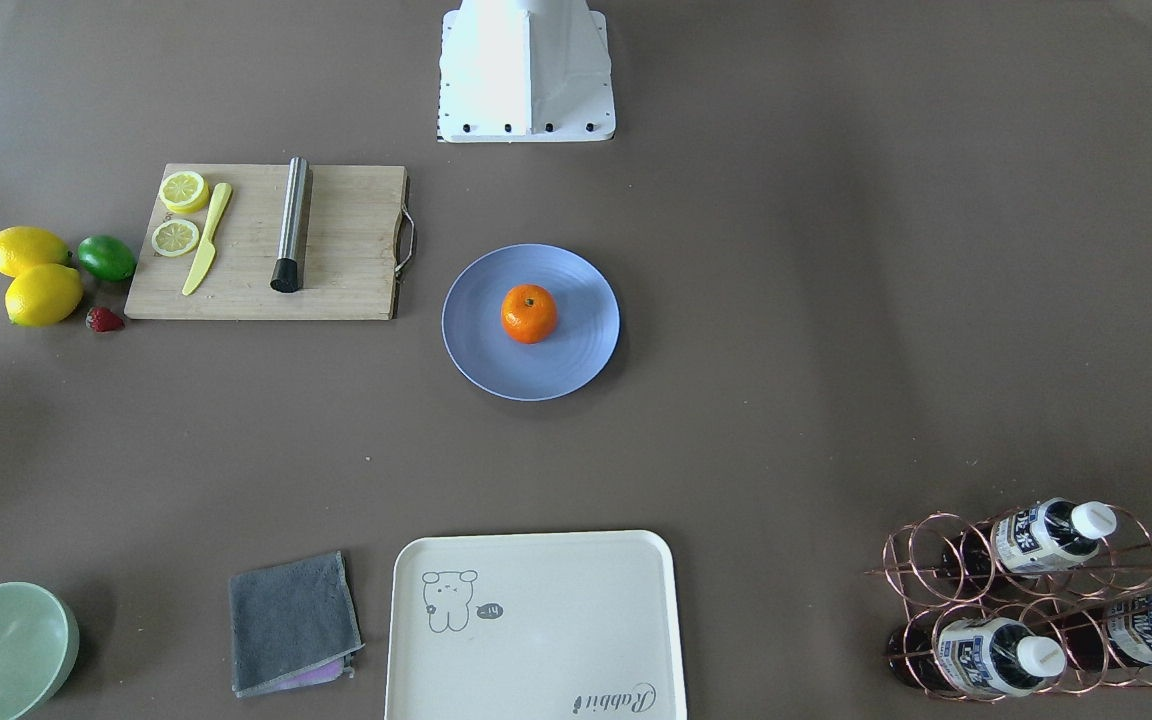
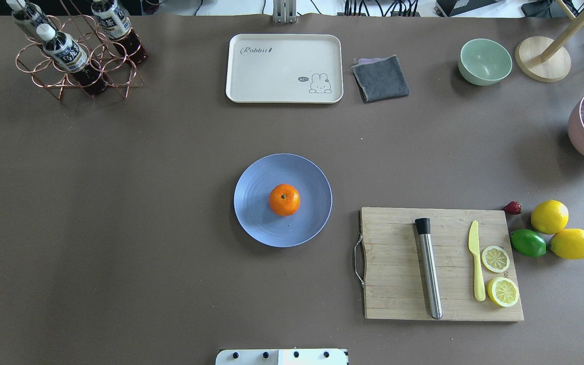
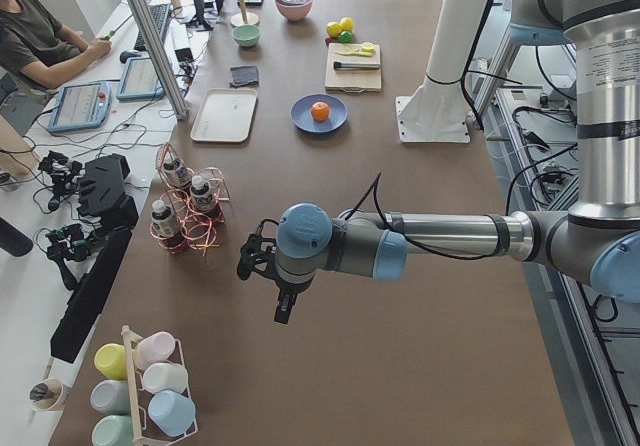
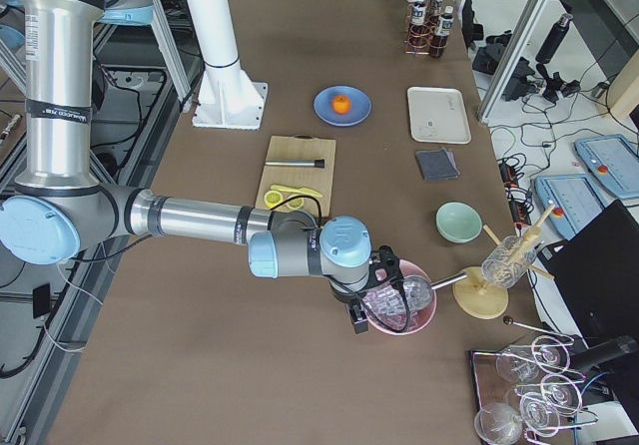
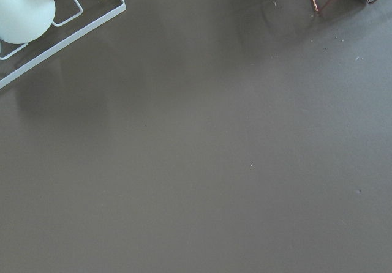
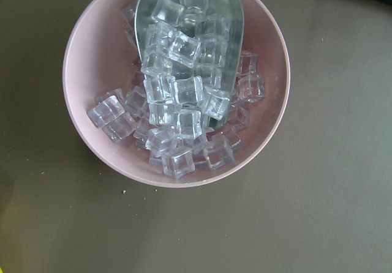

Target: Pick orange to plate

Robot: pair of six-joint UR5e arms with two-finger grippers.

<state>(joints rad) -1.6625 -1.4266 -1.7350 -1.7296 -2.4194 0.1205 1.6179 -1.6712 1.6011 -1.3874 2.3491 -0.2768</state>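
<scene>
I see the orange (image 2: 284,199) sitting mid plate (image 2: 256,223). Left gripper (image 3: 253,261) and right gripper (image 4: 382,283) hover at the table's far ends; I can't tell either grip state.

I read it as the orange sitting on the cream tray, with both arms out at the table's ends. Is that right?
Not quite. The orange sits in the middle of the blue plate, not on the cream tray, which lies apart from it near the table's far edge. The overhead exterior view shows this plainly. The rest of your reading holds.

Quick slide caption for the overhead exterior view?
Orange resting at the centre of the blue plate, with the wooden cutting board off to its right.
</scene>
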